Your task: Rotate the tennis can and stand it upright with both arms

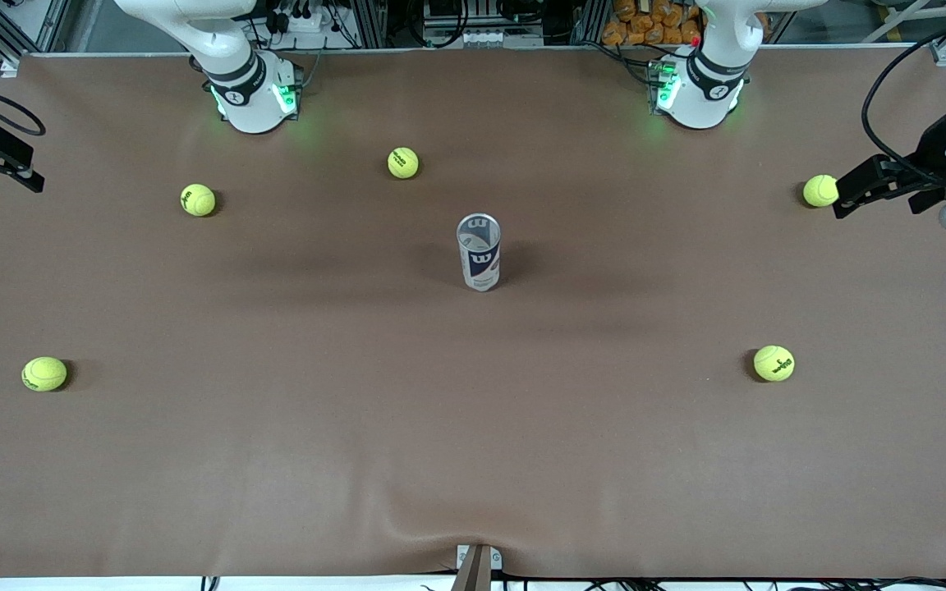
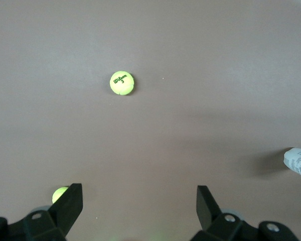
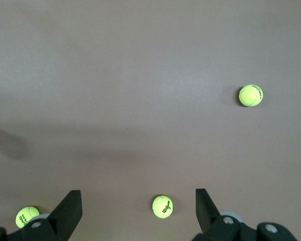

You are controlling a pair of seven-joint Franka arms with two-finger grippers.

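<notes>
Nearest the front camera, the brown cloth-covered surface (image 1: 473, 460) buckles into a shallow fold at its edge and is otherwise flat and matte, giving round things little to stop them rolling. Two white jointed arms rise from green-lit bases along the edge farthest from that camera, with aluminium framing, cables and clutter past it. Both wait high and wide. The left end effector (image 2: 139, 206) hangs over the left arm's end of the surface, fingers spread wide and empty; the right end effector (image 3: 138, 210) hangs over the right arm's end, likewise wide apart and holding nothing.

The slim clear-plastic tennis can (image 1: 479, 251), with its white, dark-blue and red label and silver rim, already stands upright near the middle, midway between the arms, so the task looks done. Five yellow-green felt tennis balls (image 1: 773, 363) lie scattered well apart from it, none touching the can.
</notes>
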